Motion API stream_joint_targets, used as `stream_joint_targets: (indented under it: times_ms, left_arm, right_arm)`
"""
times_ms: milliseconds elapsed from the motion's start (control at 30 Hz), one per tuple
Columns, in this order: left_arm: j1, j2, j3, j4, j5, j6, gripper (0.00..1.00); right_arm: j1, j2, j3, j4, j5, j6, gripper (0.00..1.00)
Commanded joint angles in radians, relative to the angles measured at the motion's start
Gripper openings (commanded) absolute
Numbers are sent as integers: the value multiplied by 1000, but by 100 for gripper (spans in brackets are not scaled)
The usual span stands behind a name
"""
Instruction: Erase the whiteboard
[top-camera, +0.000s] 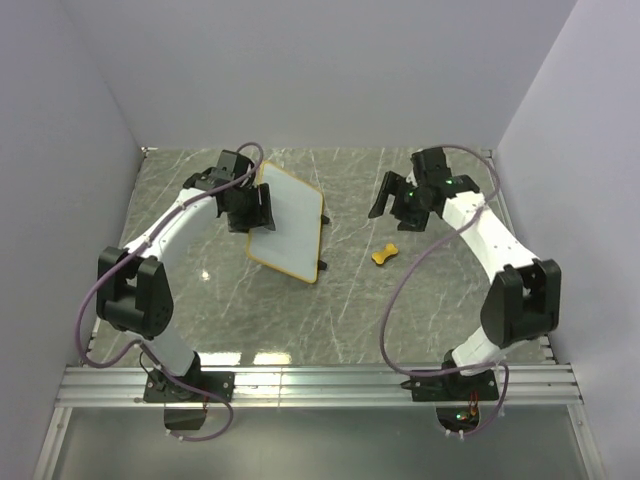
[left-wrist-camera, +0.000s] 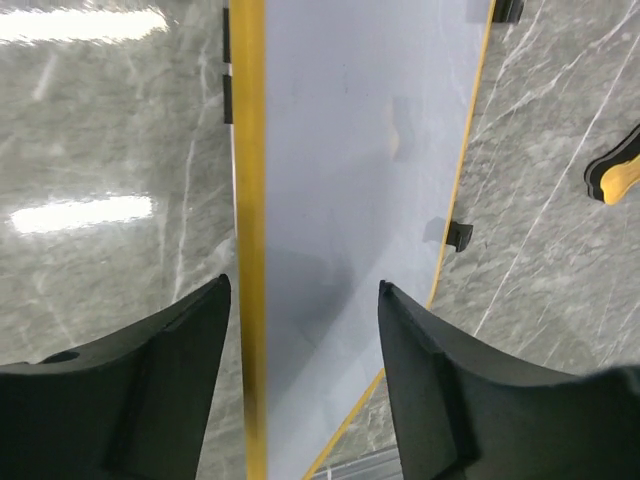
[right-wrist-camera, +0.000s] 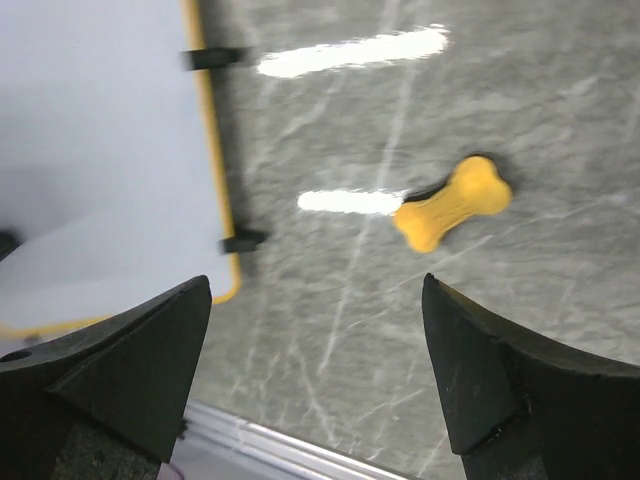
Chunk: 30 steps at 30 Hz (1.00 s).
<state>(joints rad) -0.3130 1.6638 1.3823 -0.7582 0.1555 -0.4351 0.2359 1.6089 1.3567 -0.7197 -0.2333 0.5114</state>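
Observation:
The whiteboard lies left of the table's centre, white with a tan frame and two black clips on its right edge. My left gripper is open and straddles the board's left frame edge. In the left wrist view the frame strip runs between the fingers without touching either, and the gripper is over the white surface. My right gripper is open and empty, raised to the right of the board. The right wrist view shows bare table between its fingers, and the board at the left.
A yellow-orange bone-shaped eraser lies on the marble table right of the board; it also shows in the left wrist view and the right wrist view. Grey walls enclose three sides. A metal rail runs along the near edge.

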Motion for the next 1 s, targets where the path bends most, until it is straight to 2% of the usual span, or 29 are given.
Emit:
stream_joint_targets:
  times_ms: [0, 67, 100, 233, 367, 533, 633, 733, 967]
  left_arm:
    - [0, -70, 61, -41, -59, -16, 68]
    - [2, -90, 66, -44, -80, -33, 75]
    - [2, -98, 70, -50, -109, -37, 76]
    - [5, -142, 80, -72, -198, -70, 79]
    - [12, -218, 98, -104, -359, -105, 81]
    - [15, -379, 84, -67, -577, -129, 80]
    - [15, -493, 28, 14, -614, -113, 81]
    - [14, -585, -8, 72, -620, -94, 82]
    - [14, -636, -26, 120, -605, -85, 83]
  right_arm:
    - [5, -115, 16, 26, -98, -16, 93]
    - [5, -174, 6, 55, -142, -7, 93]
    - [8, -194, -11, 72, -211, -5, 93]
    - [16, -295, -28, 106, -276, 24, 94]
    - [20, -388, -41, 97, -270, 15, 94]
    - [28, -547, -174, 118, -245, 18, 94]
    - [28, -668, -299, 190, -250, 52, 95]
    - [29, -776, -341, 229, -210, 85, 97]
    - [26, -869, -392, 181, -159, 59, 97]
